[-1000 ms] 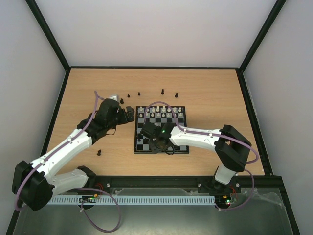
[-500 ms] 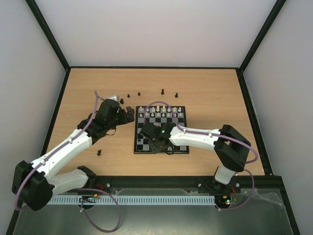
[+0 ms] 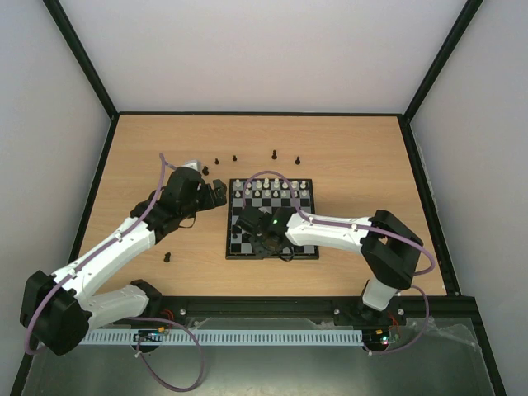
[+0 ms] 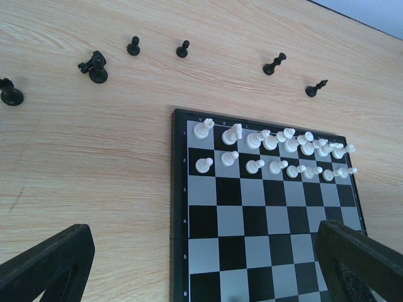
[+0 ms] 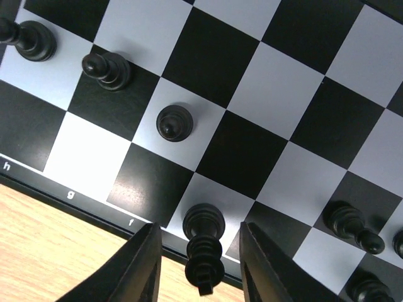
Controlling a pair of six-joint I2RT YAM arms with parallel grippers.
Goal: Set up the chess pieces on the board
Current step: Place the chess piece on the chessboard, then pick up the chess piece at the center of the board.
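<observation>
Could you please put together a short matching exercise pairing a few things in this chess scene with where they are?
1. white pieces
2. left gripper
3. right gripper
4. lone black piece

A. on the table, left of the board
B. open, astride the tall black piece
C. two rows at the board's far end
D. open wide, beside the board's left edge

Pairs: 1-C, 2-D, 3-B, 4-A

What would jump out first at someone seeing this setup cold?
The board sits mid-table, with white pieces ranked along its two far rows. The right gripper hangs low over the near edge, jaws open either side of a standing black piece. More black pieces are scattered on the table beyond the board's far edge.
</observation>
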